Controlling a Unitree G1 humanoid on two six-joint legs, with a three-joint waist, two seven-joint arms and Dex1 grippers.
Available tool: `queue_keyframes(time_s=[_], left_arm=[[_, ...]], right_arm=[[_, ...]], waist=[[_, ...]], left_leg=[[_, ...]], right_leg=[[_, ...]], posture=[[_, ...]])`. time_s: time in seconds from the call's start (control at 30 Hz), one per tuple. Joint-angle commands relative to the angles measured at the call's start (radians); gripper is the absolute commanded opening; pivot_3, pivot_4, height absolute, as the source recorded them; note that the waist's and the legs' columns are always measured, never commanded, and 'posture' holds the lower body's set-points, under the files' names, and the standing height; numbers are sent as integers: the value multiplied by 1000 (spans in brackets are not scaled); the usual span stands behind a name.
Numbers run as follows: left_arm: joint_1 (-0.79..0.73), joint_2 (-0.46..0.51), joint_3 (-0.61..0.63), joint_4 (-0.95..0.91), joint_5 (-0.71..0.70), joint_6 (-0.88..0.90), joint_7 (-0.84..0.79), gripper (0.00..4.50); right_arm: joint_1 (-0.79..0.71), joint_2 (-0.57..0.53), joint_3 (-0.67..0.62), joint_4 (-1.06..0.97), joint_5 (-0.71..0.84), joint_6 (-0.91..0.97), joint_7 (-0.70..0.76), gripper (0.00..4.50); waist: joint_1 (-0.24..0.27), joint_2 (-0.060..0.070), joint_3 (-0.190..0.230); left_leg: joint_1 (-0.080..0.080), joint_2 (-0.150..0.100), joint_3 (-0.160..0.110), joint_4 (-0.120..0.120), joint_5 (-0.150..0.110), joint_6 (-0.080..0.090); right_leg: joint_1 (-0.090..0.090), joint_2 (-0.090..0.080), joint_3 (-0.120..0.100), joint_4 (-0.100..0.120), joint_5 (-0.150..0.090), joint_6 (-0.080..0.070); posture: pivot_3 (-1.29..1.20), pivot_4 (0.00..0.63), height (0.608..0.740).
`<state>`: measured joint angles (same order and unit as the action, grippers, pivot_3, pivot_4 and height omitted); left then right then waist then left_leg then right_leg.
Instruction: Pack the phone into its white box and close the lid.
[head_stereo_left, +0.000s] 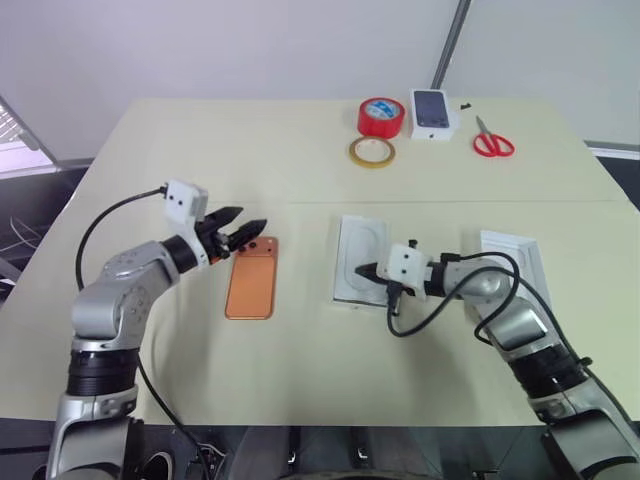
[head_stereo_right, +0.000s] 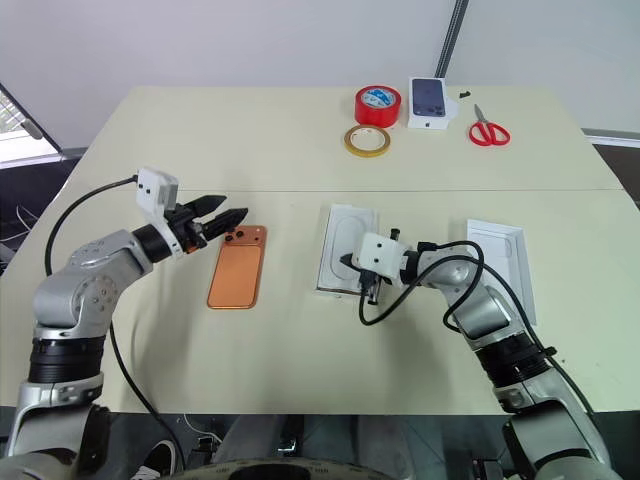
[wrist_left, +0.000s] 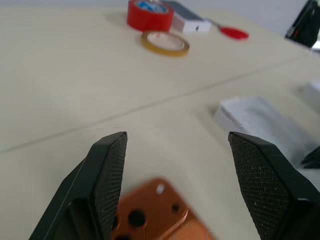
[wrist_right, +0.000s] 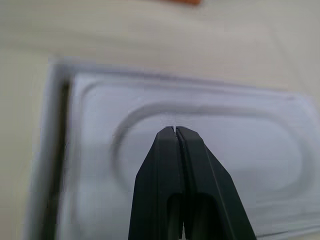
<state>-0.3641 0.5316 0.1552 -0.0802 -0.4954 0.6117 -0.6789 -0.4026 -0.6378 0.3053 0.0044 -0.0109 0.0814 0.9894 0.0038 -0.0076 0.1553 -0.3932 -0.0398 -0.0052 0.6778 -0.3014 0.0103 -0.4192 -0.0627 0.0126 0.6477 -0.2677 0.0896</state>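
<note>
**A:** where's the phone (head_stereo_left: 250, 278) rn?

**B:** flat on the table (head_stereo_left: 300, 160), back up, cam cluster at the far end. L of the white box (head_stereo_left: 360, 260), clearly apart from it. Box has the thin insert w/ the oval recess sitting in it.

**A:** and the lid (head_stereo_left: 515, 262)?

**B:** far R side of the table, lying flat behind the R arm.

**A:** grippers?

**B:** left gripper (head_stereo_left: 245, 231) is partly open, nothing in it, tips right over the phone's cam corner. It's not touching. Right gripper (head_stereo_left: 363, 270) is pinched fully closed, empty, tip over the insert's near L part.

**A:** other stuff?

**B:** far edge: red tape roll (head_stereo_left: 381, 117), yellowish tape ring (head_stereo_left: 371, 152), small white box w/ a dark phone pic (head_stereo_left: 433, 113), red scissors (head_stereo_left: 492, 141).
</note>
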Motion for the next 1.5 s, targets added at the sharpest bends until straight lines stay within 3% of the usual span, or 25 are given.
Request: queue_keyframes(time_s=[0.03, 0.3, 0.5, 0.63, 0.8, 1.0, 1.27, 1.5], left_arm=[[-7, 17, 1, -2, 24, -58, -18, 3410], [-11, 5, 12, 20, 32, -75, -1, 3410], [-17, 72, 108, 72, -122, 273, 6, 3410], [-3, 154, 133, 107, -167, 427, -13, 3410], [-31, 182, 180, 181, -214, 571, 5, 3410], [1, 168, 154, 147, -248, 715, 14, 3410], [49, 128, 88, 66, -247, 762, 43, 3410], [-4, -27, 74, 108, -241, 836, 121, 3410]], right_arm=[[3, -6, 0, -83, 81, 25, 94, 57], [-49, 16, -24, -13, 61, -10, 84, 57], [-159, 134, -86, 42, 97, 22, -43, 57], [-202, 239, -37, 55, 60, 58, -101, 57], [-261, 326, 74, 149, -53, 72, -150, 57], [-300, 370, 205, 196, -105, 134, -57, 57], [-357, 420, 251, 315, -141, 169, -17, 57], [-378, 455, 250, 379, -177, 139, -59, 57]], waist=[[0, 0, 0], [-1, 0, 0], [-22, -1, 1], [-24, -1, 1], [-18, -1, 1], [-23, -1, 1], [-24, 0, 0], [-14, 8, -8]], left_leg=[[0, 0, 0, 0, 0, 1], [0, 0, 0, 0, -1, 2], [0, 0, 0, 0, -1, 1], [-1, 1, 0, -1, 1, -1], [-1, 0, 0, 0, 1, -1], [-2, 0, 0, 0, 4, -7], [1, 0, 0, -1, 4, -7], [3, -1, 0, -1, 4, -7]], right_leg=[[0, 0, 0, 0, 0, 0], [0, 0, 0, 0, 0, 0], [-2, 0, 0, 3, 0, 0], [-5, 1, 0, 6, 0, 0], [-5, 0, 0, 6, 0, 0], [-5, 0, 0, 6, 0, 0], [-3, 0, 0, 6, 0, 0], [-1, -1, 0, 6, 0, 0]], posture=[[0, 150, 740], [0, 150, 740], [0, 150, 740], [0, 150, 740], [0, 150, 740], [0, 150, 740], [0, 150, 740], [0, 150, 740]])
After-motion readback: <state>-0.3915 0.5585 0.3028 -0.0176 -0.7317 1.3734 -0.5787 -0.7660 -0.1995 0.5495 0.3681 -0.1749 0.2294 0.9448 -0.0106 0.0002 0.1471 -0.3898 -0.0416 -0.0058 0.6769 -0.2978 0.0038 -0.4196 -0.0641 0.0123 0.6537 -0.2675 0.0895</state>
